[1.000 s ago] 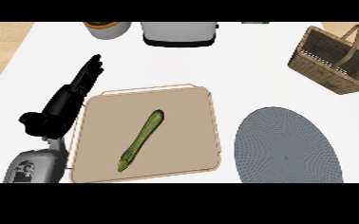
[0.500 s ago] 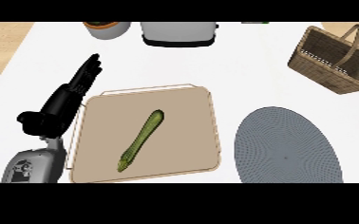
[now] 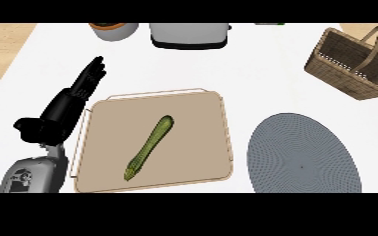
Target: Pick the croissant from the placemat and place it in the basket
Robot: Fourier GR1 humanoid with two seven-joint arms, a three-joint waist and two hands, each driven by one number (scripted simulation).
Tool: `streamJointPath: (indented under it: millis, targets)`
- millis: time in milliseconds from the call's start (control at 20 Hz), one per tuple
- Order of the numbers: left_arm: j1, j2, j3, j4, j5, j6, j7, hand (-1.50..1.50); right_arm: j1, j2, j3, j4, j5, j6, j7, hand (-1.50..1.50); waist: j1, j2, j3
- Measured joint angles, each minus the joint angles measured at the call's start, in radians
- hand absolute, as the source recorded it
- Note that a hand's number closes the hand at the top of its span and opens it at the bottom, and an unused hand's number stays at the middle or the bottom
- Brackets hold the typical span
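Head view, left hand (image 3: 63, 112) stood open, fingers straight, beside a tan tray (image 3: 199, 130) bearing a green vegetable (image 3: 151, 142), grey placemat (image 3: 303, 155) lay right, wicker basket (image 3: 339, 60) beyond.

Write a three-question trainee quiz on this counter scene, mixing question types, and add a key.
1. True or false: the green vegetable lies on the grey round placemat.
2. Which hand shows in the head view? A) the left hand, fingers straight; B) the right hand, curled shut; C) both hands.
3. Fill in: the wicker basket stands at the view's upper ____ corner.

Key: 1 false, it lies on the tan tray; 2 A; 3 right.
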Motion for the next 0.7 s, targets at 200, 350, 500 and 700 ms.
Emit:
streamJointPath:
  millis: [200, 350, 500, 700]
  targets:
    - [-0.018, 0.004, 0.005, 0.016, 0.007, -0.01, 0.001, 0.0, -0.03, -0.037, -0.013, 0.104, -0.036, -0.034, -0.09, -1.5, 0.003, 0.001, 0.0]
    - [0.012, 0.0, -0.001, -0.001, 0.0, -0.009, -0.01, 0.0, -0.046, -0.069, -0.017, 0.152, -0.06, -0.028, -0.146, -1.5, 0.004, 0.001, 0.0]
    - [-0.004, -0.001, 0.005, 0.012, 0.001, -0.006, -0.004, 0.0, -0.071, -0.09, -0.02, 0.169, -0.089, -0.016, -0.182, -1.5, 0.001, 0.0, 0.0]
    - [0.005, -0.012, -0.005, 0.011, -0.009, -0.001, -0.008, 0.0, -0.091, -0.103, -0.06, 0.174, -0.165, -0.011, -0.235, -1.5, 0.0, 0.0, 0.0]
